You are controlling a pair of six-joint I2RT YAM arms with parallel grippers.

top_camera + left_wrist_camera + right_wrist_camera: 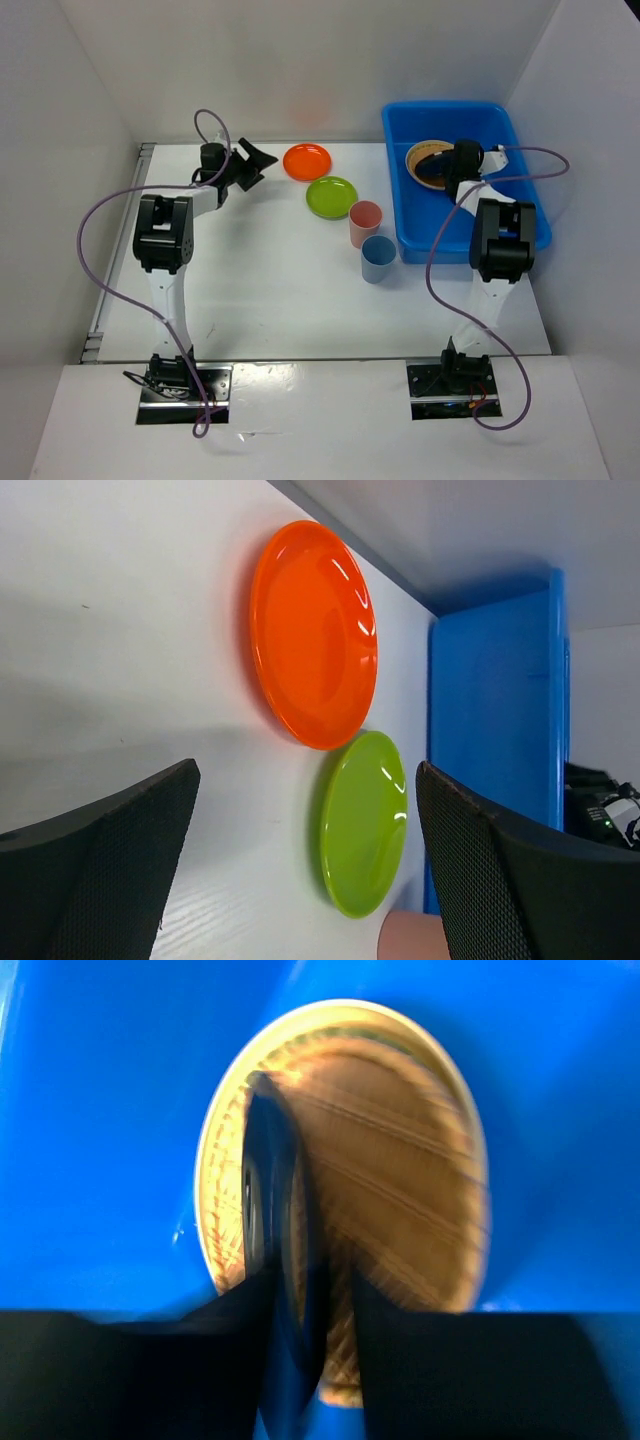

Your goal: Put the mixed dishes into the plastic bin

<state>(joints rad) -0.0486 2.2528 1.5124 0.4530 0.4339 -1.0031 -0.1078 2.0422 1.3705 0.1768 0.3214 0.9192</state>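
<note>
Right fingers [150,1370] letting go of a black plate [280,1260] edge-on over the woven tray [400,1160] inside the blue bin [90,1110], left fingers [100,880] spread near the orange plate [313,630]; released upright, the plate may topple and clatter.

I see the bin [470,125] at the far right of the tabletop [270,290], with a tray [422,160] lying in its far-left part. Left of the bin stand the far cup [365,222] and, before it, the near cup [378,258]. Further left lie the near plate [331,197] and, behind it, the far plate [307,161]. My left claw [250,165] hangs left of the far plate, and my right claw [462,158] is letting go of a third plate [275,1250] on edge over the tray.
</note>
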